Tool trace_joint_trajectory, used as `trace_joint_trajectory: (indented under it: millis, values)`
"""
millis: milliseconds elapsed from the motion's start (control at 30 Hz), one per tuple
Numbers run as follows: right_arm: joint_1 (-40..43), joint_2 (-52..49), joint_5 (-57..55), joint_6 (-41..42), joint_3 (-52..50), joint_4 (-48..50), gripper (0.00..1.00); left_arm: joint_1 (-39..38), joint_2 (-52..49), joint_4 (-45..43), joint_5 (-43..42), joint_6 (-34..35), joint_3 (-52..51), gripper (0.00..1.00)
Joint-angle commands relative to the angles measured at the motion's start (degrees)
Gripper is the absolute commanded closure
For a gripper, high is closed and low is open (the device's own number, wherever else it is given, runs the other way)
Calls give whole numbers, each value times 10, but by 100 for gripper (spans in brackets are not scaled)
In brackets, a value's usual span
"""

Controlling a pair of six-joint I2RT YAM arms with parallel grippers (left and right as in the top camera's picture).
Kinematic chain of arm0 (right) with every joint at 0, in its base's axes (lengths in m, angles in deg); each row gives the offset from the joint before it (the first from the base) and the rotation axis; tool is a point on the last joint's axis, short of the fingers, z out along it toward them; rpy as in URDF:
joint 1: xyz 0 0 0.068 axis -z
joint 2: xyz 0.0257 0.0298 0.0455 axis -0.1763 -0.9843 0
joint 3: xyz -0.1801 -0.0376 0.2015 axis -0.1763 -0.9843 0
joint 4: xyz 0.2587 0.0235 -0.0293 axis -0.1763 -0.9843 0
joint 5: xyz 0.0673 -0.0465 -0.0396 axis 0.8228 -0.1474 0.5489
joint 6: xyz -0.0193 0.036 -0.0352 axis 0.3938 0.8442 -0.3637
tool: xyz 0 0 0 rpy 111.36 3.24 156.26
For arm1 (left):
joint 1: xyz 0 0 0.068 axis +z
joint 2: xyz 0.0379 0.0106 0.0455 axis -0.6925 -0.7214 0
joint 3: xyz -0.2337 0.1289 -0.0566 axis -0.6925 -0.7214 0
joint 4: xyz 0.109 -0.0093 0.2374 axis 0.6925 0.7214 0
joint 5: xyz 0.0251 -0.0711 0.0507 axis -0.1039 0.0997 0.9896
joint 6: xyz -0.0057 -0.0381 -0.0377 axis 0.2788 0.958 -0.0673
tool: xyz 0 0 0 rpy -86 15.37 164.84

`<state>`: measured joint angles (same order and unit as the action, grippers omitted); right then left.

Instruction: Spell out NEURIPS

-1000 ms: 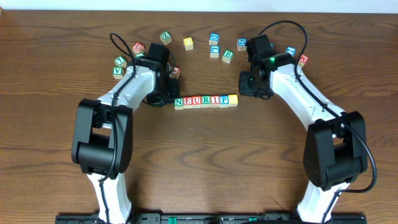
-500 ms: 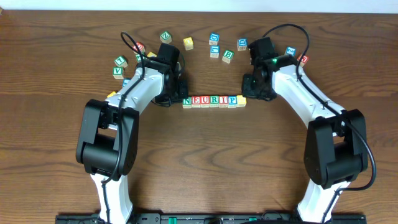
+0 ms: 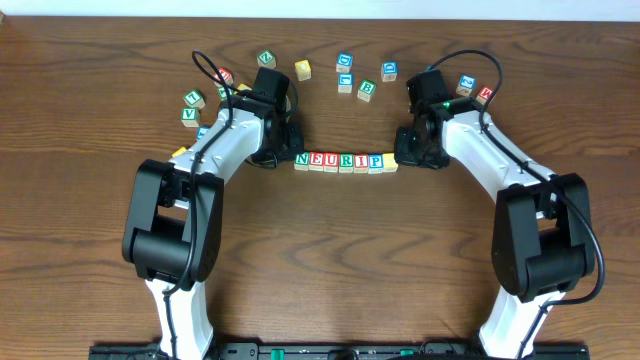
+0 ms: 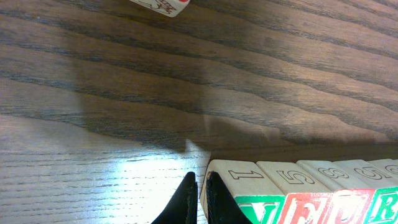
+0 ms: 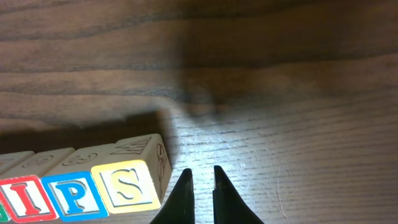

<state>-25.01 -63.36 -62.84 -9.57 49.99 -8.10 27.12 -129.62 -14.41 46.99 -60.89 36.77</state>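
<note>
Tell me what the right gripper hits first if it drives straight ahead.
Likely only the table: the right gripper points past the S cube at its side, with no block ahead in view.

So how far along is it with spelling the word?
Nearly done. Done: seven cubes form one row reading NEURIPS. In hand: nothing; the left gripper sits shut by the N cube, the right gripper shut by the yellow S cube. Left: probably only nudging the row straight and backing off.
</note>
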Motion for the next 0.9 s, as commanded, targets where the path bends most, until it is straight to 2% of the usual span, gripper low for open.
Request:
trace_joint_trajectory:
  millis: [0,867]
  values:
    - [2,-5,4,7,-10,5,93,-8,0,0,-7,10,-4,92]
    - [-4,-5,49,12,-30,45,93,-28,0,-1,-7,16,-4,92]
